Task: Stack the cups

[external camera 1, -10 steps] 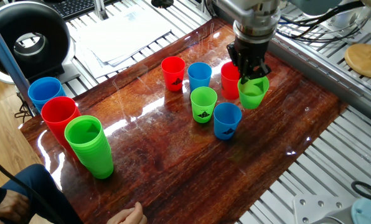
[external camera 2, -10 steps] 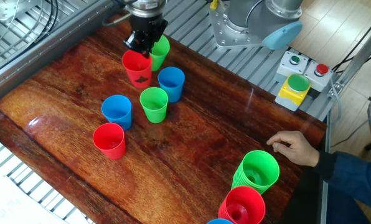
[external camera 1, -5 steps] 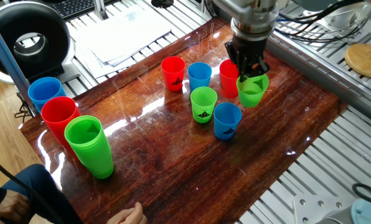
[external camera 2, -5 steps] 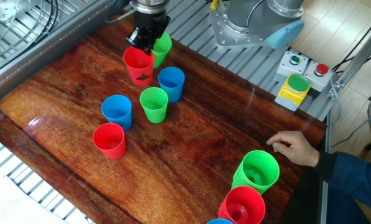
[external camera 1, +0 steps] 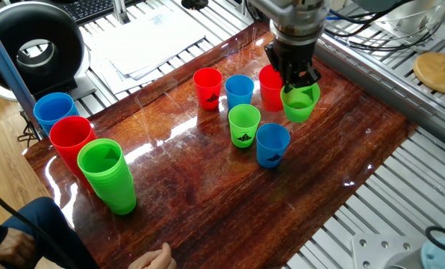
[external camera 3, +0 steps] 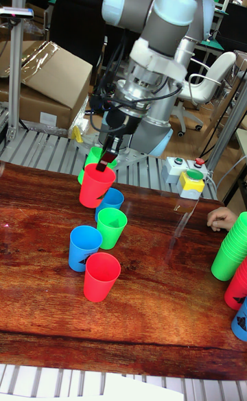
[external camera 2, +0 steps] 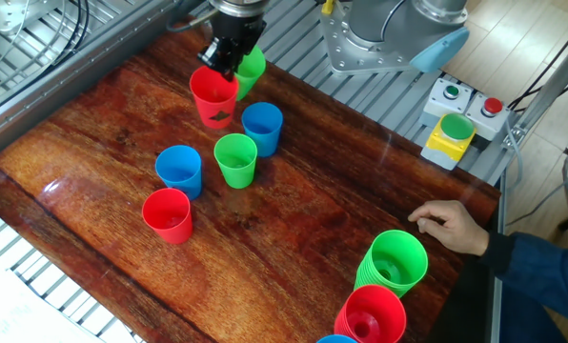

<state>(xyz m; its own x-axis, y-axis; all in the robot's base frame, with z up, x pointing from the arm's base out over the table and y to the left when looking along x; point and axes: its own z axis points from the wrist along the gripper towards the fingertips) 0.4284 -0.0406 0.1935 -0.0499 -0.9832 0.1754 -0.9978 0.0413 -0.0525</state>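
My gripper (external camera 1: pixel 294 78) is shut on the rim of a green cup (external camera 1: pixel 300 104), holding it just above the table beside a red cup (external camera 1: pixel 270 88). On the table stand another red cup (external camera 1: pixel 207 87), a blue cup (external camera 1: pixel 240 90), a second green cup (external camera 1: pixel 244 125) and a second blue cup (external camera 1: pixel 272 144). From the other side the held green cup (external camera 2: pixel 252 70) hangs behind the red cup (external camera 2: pixel 213 97), with the gripper (external camera 2: pixel 229 59) over both. The tall view shows the gripper (external camera 3: pixel 106 156) in front of the held green cup (external camera 3: pixel 92 159), above the red cup (external camera 3: pixel 96 185).
Three tall piles of nested cups stand at one table end: blue (external camera 1: pixel 54 112), red (external camera 1: pixel 73 140), green (external camera 1: pixel 108 176). A person's hand (external camera 2: pixel 451 227) rests on the table edge near the green pile (external camera 2: pixel 393 262). A button box (external camera 2: pixel 451 133) sits beside the robot base.
The gripper has risen a little with the green cup in it and drifted slightly sideways. The red cup beside the green one has risen with it; the other cups have not moved.
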